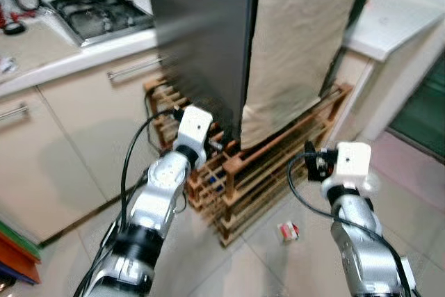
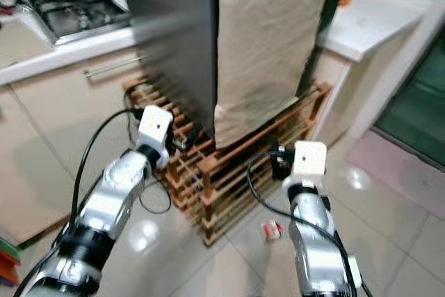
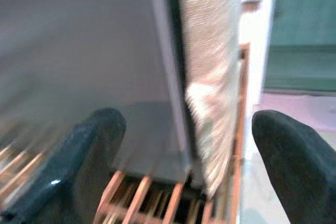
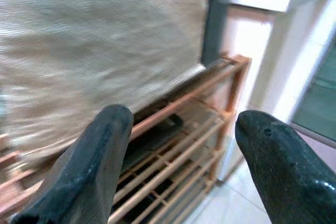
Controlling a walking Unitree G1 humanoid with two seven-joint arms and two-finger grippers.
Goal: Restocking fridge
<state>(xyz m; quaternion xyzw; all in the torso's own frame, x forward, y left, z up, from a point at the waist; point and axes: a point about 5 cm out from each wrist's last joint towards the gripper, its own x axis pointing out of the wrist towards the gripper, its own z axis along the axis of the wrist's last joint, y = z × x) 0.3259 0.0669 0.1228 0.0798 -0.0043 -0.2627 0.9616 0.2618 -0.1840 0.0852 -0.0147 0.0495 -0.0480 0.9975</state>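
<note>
Before both spread grippers, fridge [image 1: 201, 39] stands upright.

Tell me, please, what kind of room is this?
Most likely a home kitchen: a gas stove set in a counter over cabinets, and a tall grey fridge standing on a wooden rack.

silver arms with white wrist blocks, looping black cables and black jaws.

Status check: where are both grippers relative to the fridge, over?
Left gripper open, at dark grey fridge door lower edge. Right gripper open, empty, facing beige cloth cover. Slatted wooden rack under fridge; small red-white packet on floor.
</note>
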